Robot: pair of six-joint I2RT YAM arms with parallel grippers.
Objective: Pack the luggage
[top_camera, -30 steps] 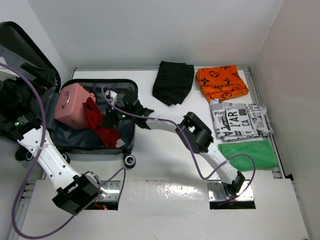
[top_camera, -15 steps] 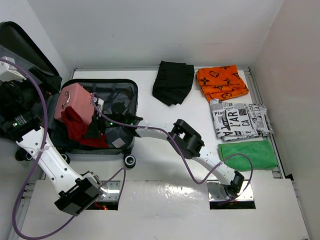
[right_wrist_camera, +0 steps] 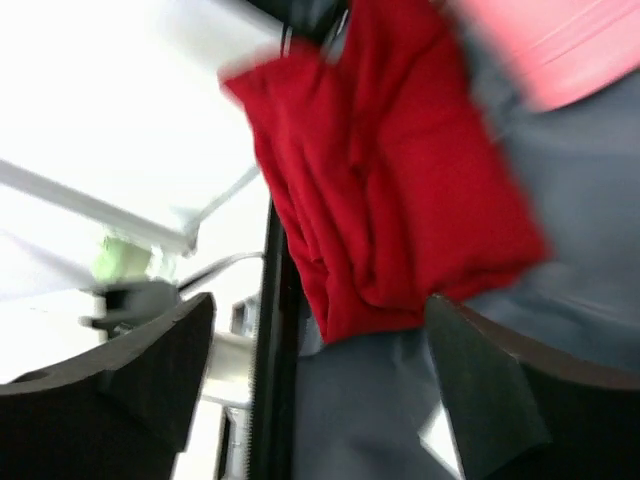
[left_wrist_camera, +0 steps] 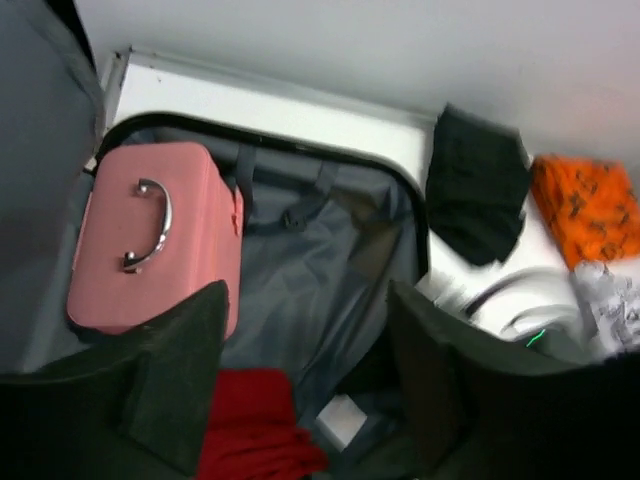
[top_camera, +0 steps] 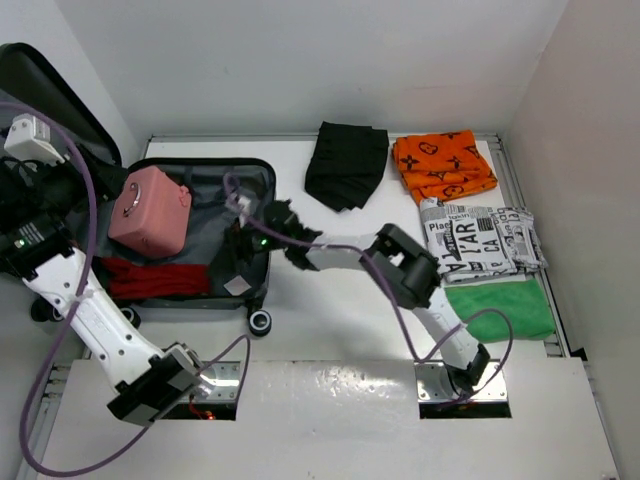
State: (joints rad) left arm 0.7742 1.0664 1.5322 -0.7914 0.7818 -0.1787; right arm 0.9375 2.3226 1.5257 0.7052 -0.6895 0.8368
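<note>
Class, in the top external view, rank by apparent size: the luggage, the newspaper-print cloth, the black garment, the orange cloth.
1. luggage
2. newspaper-print cloth
3. black garment and orange cloth: about alike, so not ranked apart.

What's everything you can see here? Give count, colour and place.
suitcase: 1, grey-lined, open, left of table
pink box: 1, pink, in suitcase, far side
red cloth: 1, red, in suitcase, near side
black cloth: 1, black, table, far middle
orange cloth: 1, orange, far right
printed cloth: 1, black-and-white, right
green cloth: 1, green, near right
left gripper: 1, black, open, above suitcase
right gripper: 1, black, open, over suitcase's right side
</note>
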